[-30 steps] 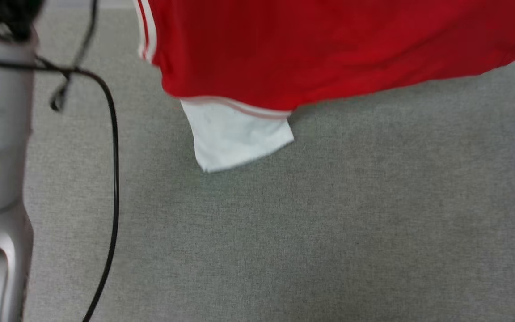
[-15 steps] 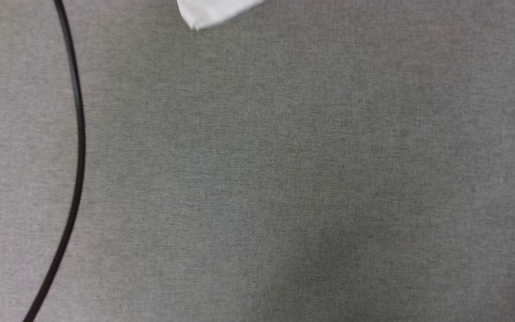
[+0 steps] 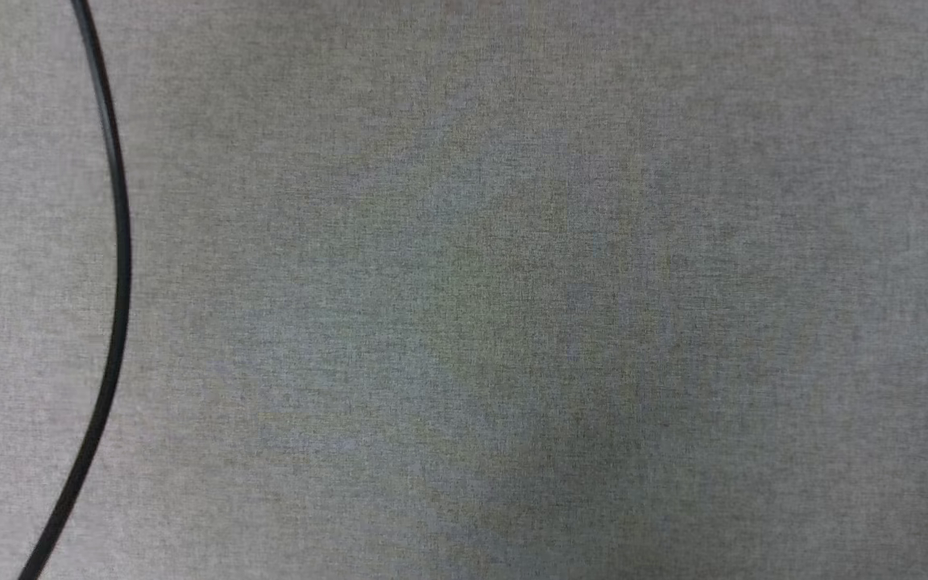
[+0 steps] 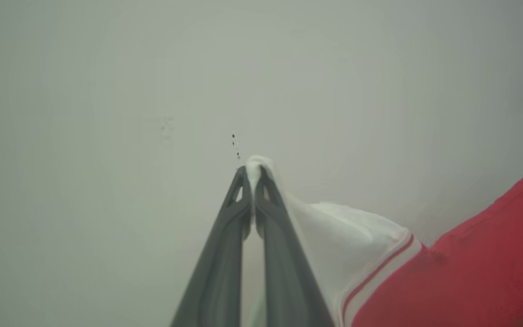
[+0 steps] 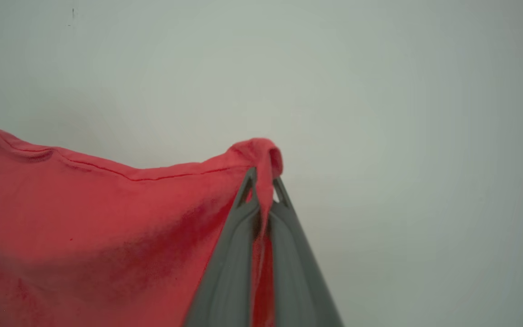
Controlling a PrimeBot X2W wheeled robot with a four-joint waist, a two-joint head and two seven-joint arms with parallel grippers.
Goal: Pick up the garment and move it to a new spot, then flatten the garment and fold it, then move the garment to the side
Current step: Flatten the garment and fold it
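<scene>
Both jaws clenched on garment (image 5: 107,218), apparently hanging between them; pickup done, relocation underway; flatten, fold, side-move outstanding.

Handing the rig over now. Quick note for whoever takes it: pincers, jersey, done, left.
Left pincer: shut on the tip of the jersey's white sleeve.
Right pincer: shut on a bunched red edge of the jersey.
Jersey: held up, spanning both pincers. Head view shows grey cloth surface and a black cable.
Done: pickup.
Left: set it down at the new spot, flatten, fold, move aside.
</scene>
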